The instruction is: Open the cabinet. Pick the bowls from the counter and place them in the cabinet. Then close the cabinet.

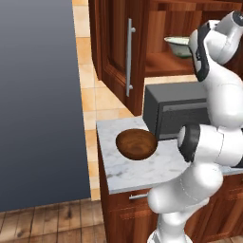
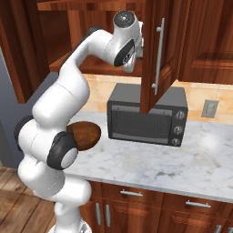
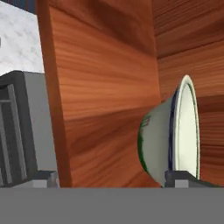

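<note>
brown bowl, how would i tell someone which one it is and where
Find the grey microwave on the marble counter. The brown bowl sits on the counter just in front of its left end. It is dark and wood-look, unlike the pale bowl up in the open cabinet.

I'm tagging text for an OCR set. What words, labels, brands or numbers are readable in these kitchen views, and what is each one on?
None can be read.
Microwave: the knobs carry no legible markings.
Pale bowl: green and blue rim pattern, no lettering.
Wall outlet: blank.
Cabinet doors and counter: no labels.
</note>
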